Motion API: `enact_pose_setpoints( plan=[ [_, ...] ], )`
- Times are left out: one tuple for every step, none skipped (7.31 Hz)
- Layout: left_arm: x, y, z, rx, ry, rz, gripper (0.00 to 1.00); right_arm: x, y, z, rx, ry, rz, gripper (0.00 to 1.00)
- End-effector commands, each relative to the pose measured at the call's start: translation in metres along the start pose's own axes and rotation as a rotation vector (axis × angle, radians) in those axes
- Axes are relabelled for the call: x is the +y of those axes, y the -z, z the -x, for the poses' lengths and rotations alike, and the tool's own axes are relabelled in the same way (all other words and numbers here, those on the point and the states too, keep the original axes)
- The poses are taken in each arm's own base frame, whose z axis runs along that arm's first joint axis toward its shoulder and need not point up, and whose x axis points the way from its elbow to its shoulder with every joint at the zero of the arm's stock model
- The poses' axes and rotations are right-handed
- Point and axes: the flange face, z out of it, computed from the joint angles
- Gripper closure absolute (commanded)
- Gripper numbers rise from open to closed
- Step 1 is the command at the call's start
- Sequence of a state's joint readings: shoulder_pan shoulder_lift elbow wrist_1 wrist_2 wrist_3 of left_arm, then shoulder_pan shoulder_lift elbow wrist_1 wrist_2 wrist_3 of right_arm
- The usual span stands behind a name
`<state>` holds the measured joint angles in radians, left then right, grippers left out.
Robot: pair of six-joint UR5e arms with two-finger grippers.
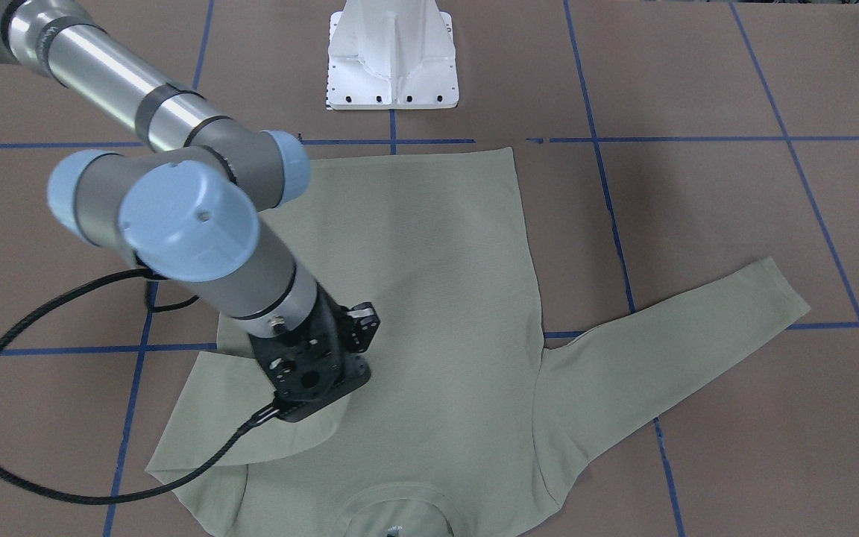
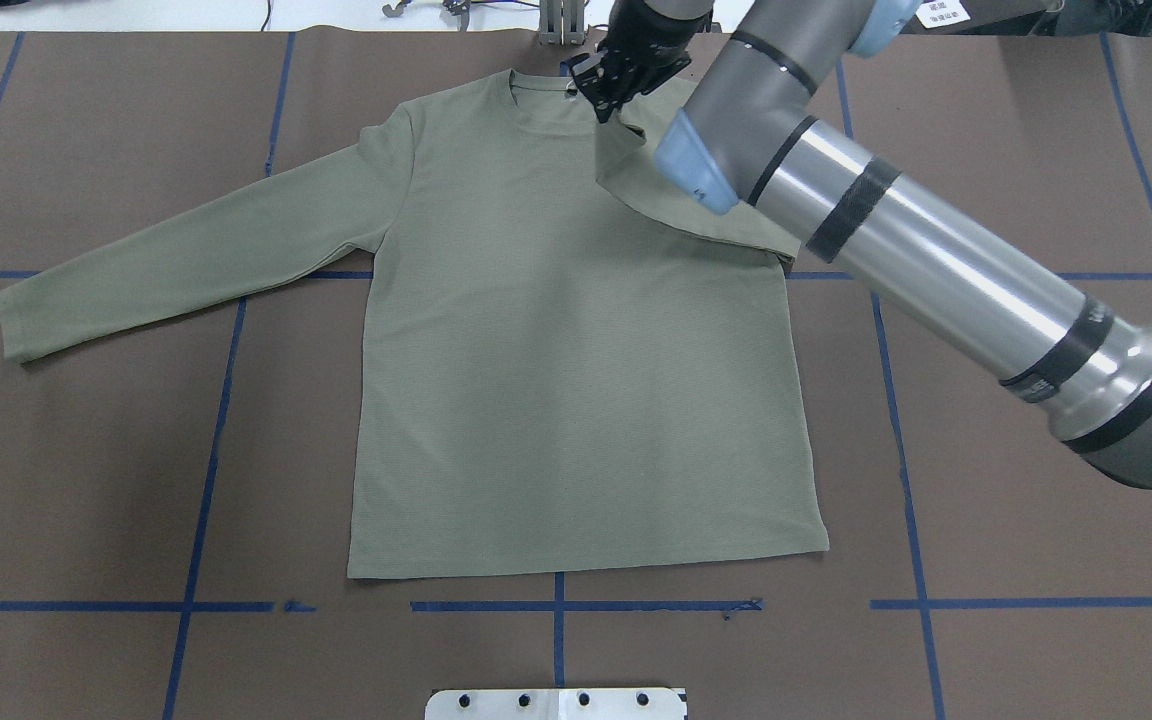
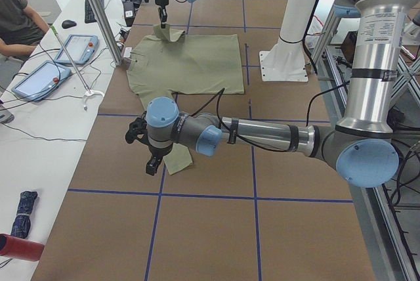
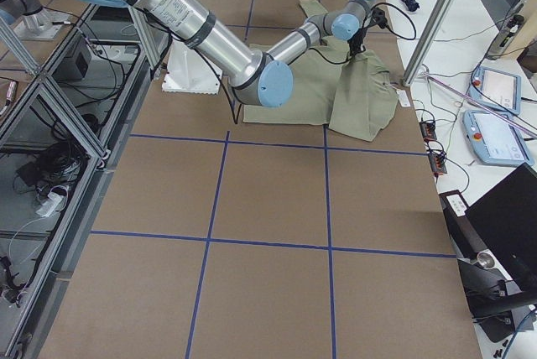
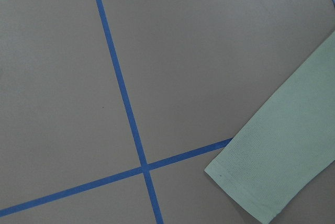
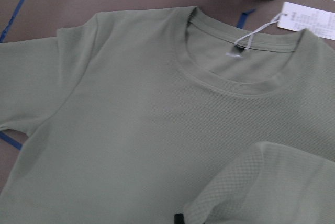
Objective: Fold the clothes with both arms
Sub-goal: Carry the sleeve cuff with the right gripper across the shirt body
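The pale sage-green shirt [image 2: 576, 350] lies flat, front up, collar at the table's far edge. Its white hang tag [image 6: 309, 20] lies beyond the collar. My right gripper [image 2: 604, 100] is shut on the cuff of the right sleeve [image 2: 696, 205], which is folded across the shoulder and held high above the chest beside the collar; the cuff fills the lower right of the right wrist view [image 6: 261, 187]. The other sleeve [image 2: 186, 250] lies stretched out flat. My left gripper [image 3: 153, 163] hovers over that sleeve's cuff [image 5: 277, 171]; I cannot tell whether it is open.
The white bolted pedestal [image 1: 392, 60] stands at the table's near edge, past the hem. Blue tape lines [image 5: 125, 109] cross the brown table. A white side bench with tablets [image 3: 39, 77], a metal post and a seated operator lie beyond the collar end.
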<state>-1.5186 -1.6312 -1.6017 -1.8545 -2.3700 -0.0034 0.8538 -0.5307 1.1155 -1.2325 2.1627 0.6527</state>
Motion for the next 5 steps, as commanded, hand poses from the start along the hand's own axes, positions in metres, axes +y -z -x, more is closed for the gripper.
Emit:
enact_pose_setpoints(
  plan=[
    [0.001,-0.002,0.002,0.000,0.004,0.004,0.00,0.041,-0.076,0.100,-0.017,0.006,-0.147,1.00],
    [0.001,-0.002,0.002,0.000,0.002,0.004,0.00,0.051,-0.084,0.125,-0.027,0.018,-0.149,1.00],
    [0.002,-0.002,0.002,0.000,0.003,0.005,0.00,0.059,-0.091,0.141,-0.029,0.016,-0.179,1.00],
    [0.001,-0.002,0.002,0.000,0.004,0.004,0.00,0.060,-0.091,0.145,-0.034,0.018,-0.180,1.00],
    [0.002,-0.002,0.002,0.000,0.005,0.005,0.00,0.061,-0.098,0.156,-0.030,0.022,-0.175,1.00]
  ],
)
